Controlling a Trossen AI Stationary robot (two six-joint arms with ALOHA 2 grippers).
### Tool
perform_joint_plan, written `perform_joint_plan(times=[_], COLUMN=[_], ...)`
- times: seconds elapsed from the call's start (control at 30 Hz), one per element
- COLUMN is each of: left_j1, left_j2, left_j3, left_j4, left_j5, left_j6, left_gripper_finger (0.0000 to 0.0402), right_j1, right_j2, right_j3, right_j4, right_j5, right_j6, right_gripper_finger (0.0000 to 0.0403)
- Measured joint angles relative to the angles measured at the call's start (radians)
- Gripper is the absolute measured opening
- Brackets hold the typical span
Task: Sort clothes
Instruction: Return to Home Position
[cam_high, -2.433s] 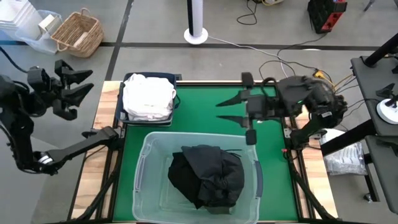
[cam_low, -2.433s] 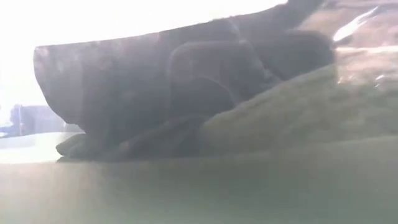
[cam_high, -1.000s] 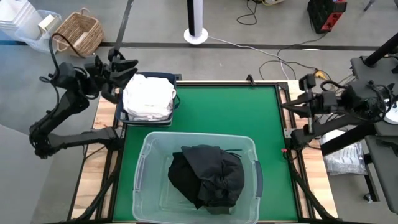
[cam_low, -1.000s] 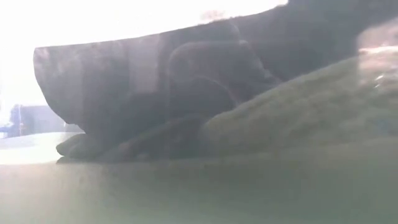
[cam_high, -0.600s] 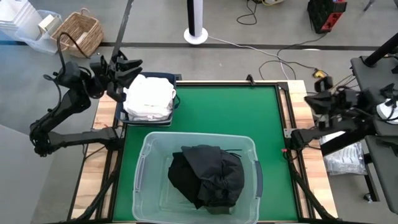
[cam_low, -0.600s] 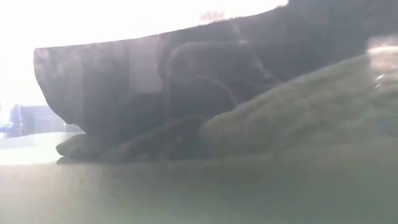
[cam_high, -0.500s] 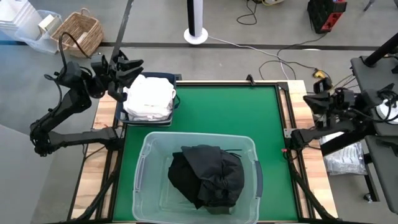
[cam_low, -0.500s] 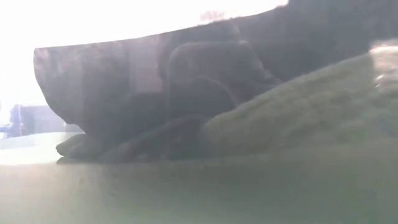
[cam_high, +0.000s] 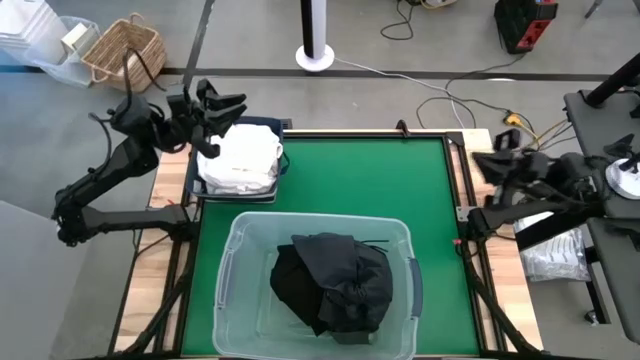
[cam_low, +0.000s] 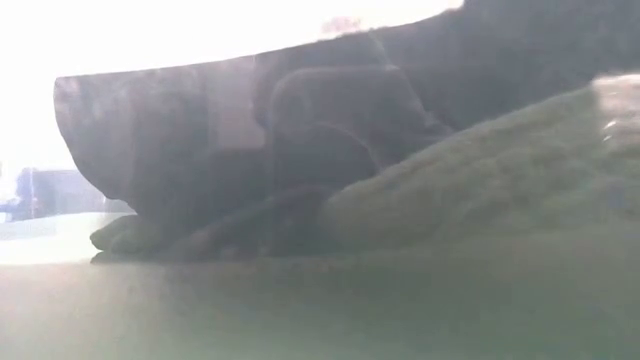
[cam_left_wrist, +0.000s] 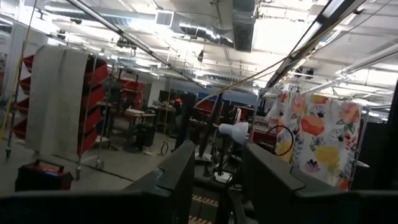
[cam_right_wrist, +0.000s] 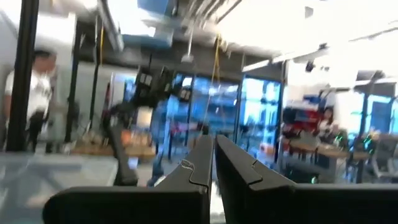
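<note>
White soft fabric garments (cam_high: 240, 158) lie heaped in the navy blue rectangular bin (cam_high: 264, 122) at ten o'clock on the green-topped table (cam_high: 360, 180); black crumpled garments (cam_high: 335, 280) fill the clear plastic tub (cam_high: 238, 240) at six o'clock. The left gripper (cam_high: 232, 110) hangs released, fingers spread, over the bin's ten-o'clock corner; the right gripper (cam_high: 485, 160) sits clenched and empty past the table's three-o'clock edge.
</note>
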Motion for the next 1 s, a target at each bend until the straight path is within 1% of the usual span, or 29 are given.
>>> perform_joint_plan(times=[0.17, 0.23, 0.3, 0.33, 0.4, 0.5, 0.57, 0.73, 0.93, 1.0], left_j1=[-0.023, -0.033, -0.044, -0.049, -0.062, -0.08, -0.095, -0.13, -0.156, -0.159], left_j2=[0.019, 0.019, 0.014, 0.012, 0.007, 0.003, 0.001, 0.001, 0.003, 0.003], left_j3=[0.0, 0.0, 0.0, 0.0, 0.0, 0.0, 0.0, 0.0, 0.0, 0.0], left_j4=[0.0, 0.0, 0.001, 0.001, 0.002, 0.002, 0.002, 0.0, -0.003, -0.006], left_j5=[0.0, -0.007, -0.027, -0.036, -0.051, -0.055, -0.062, -0.109, -0.14, -0.142], left_j6=[-0.001, -0.001, 0.001, 0.003, 0.003, 0.003, 0.003, 0.02, 0.029, 0.029], left_gripper_finger=[0.0116, 0.0116, 0.0116, 0.0116, 0.0116, 0.0116, 0.0116, 0.0116, 0.0116, 0.0116], right_j1=[0.0, 0.0, 0.0, 0.0, 0.002, 0.003, 0.005, 0.005, 0.005, 0.005], right_j2=[-0.112, -0.165, -0.172, -0.17, -0.156, -0.154, -0.162, -0.169, -0.171, -0.173], right_j3=[0.021, 0.019, 0.029, 0.037, 0.05, 0.034, 0.007, -0.09, -0.28, -0.345], right_j4=[0.009, -0.021, -0.042, -0.089, -0.107, -0.15, -0.199, -0.231, -0.214, -0.169], right_j5=[0.007, 0.007, -0.001, -0.002, -0.031, -0.037, -0.043, -0.065, -0.073, -0.073], right_j6=[-0.048, -0.056, -0.045, -0.045, -0.027, 0.017, 0.066, 0.18, 0.296, 0.322], right_gripper_finger=[0.0012, 0.0012, 0.0012, 0.0012, 0.0012, 0.0012, 0.0012, 0.0012, 0.0012, 0.0012])
